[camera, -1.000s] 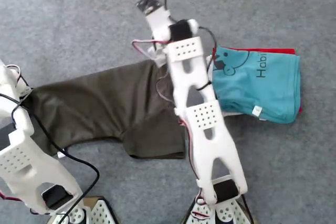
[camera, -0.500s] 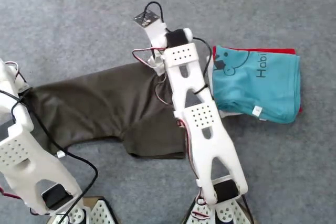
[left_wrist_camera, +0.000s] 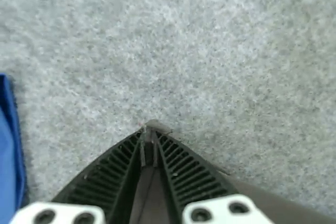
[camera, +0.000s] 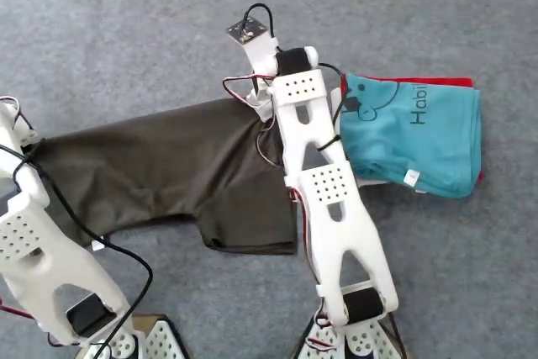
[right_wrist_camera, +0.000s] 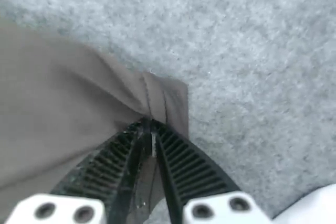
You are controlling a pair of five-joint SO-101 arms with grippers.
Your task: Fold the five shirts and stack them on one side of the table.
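Pulled apart since a second ago, the two arms have drawn the shirt (camera: 160,166) wider and flatter.

At the left edge of the worktop (camera: 126,39), the left hand (left_wrist_camera: 148,129) is clamped on a small tip of the dark cloth at the shirt's left end. From there the shirt lies with its long axis running left to right, rising slightly toward the far side, and one sleeve trails to the near side. The right hand (right_wrist_camera: 149,124) pinches the far right corner, its fingers together on a pleat of fabric. Just right of that hand sits the stack (camera: 412,136) of folded shirts, teal on top. Most of the cloth lies on the near side of the line between the two hands, so a fold would likely carry the held edge toward the near side.
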